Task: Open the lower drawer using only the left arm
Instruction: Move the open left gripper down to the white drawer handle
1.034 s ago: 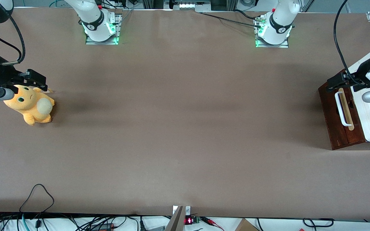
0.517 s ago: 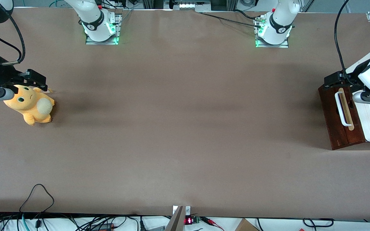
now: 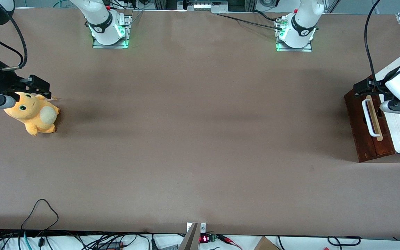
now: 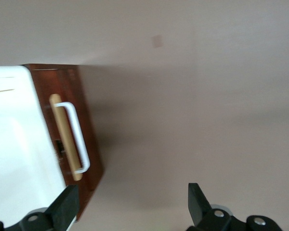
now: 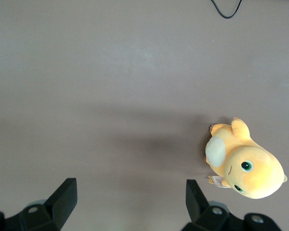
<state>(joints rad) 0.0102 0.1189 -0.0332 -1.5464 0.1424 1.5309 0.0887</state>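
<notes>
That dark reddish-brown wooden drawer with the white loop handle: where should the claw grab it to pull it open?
Probably the white loop handle, near its middle. It stands off the dark reddish-brown wooden drawer over a pale wood strip, leaving a gap for a finger. Coming from in front of the drawer, over the table, suits the pull. The black two-finger claw hovers open above the drawer's front, farther from the front camera than the handle's middle.

The claw (image 3: 361, 88) hangs above the lower drawer (image 3: 368, 121), farther from the camera than its handle (image 3: 369, 118).

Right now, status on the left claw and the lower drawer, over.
Left claw open, above the drawer front's end farther from the front camera. Lower drawer shut, white handle ungrasped. Nothing blocking the handle.
</notes>
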